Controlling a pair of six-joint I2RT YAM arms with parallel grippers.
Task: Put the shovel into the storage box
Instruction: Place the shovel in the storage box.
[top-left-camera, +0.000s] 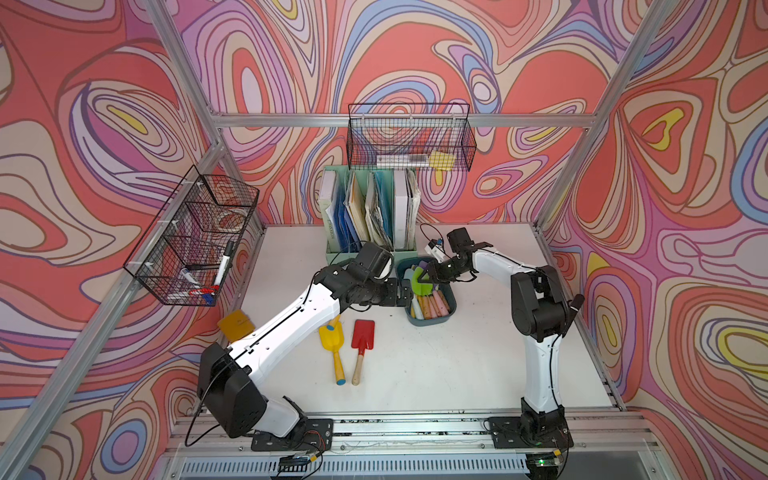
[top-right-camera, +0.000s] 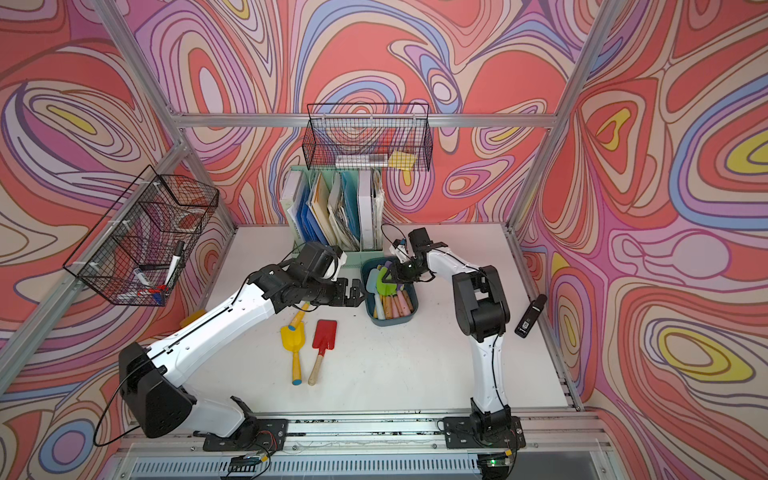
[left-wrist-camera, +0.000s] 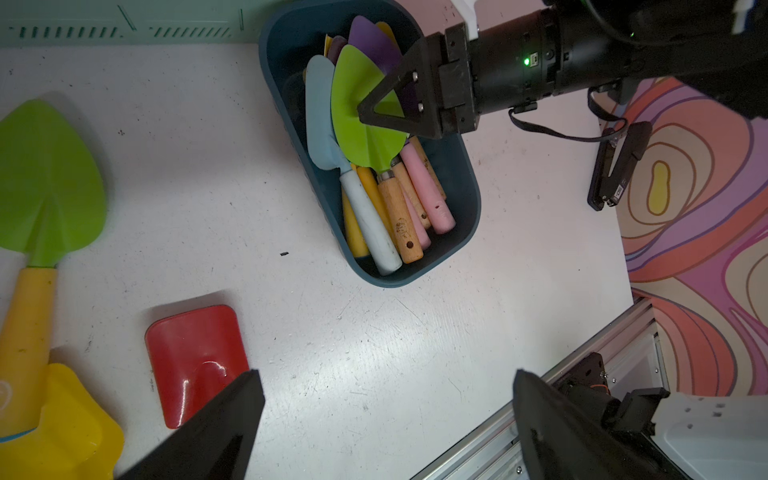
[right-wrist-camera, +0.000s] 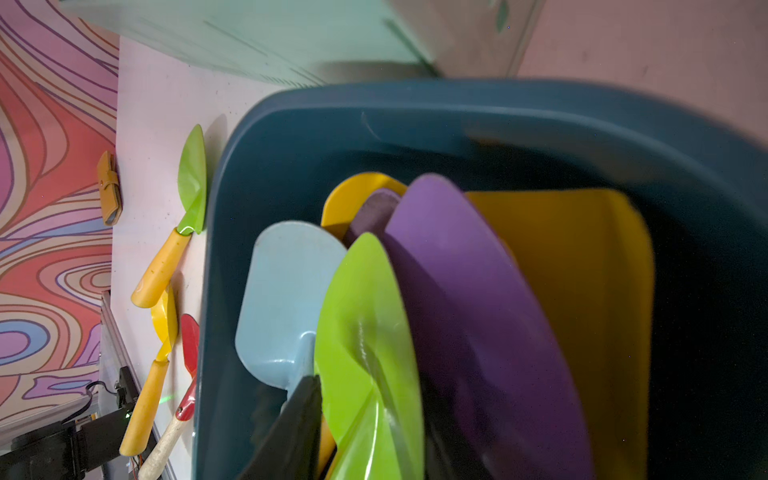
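storage box (right-wrist-camera: 415, 104): cut off by frame edge | file holder (right-wrist-camera: 249, 41): blurred | right pincer (right-wrist-camera: 370, 411): grip on green shovel (right-wrist-camera: 365, 311) unclear

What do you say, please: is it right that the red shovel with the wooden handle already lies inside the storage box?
Not quite. The red shovel with the wooden handle lies on the table, outside the storage box. A top view shows it.

We see bright, even light, soft short shadows on the table (top-left-camera: 436, 365). Glare spots the red shovel (left-wrist-camera: 195, 361) in the left wrist view. In the right wrist view the box (right-wrist-camera: 457, 99) rim smears, out of focus.
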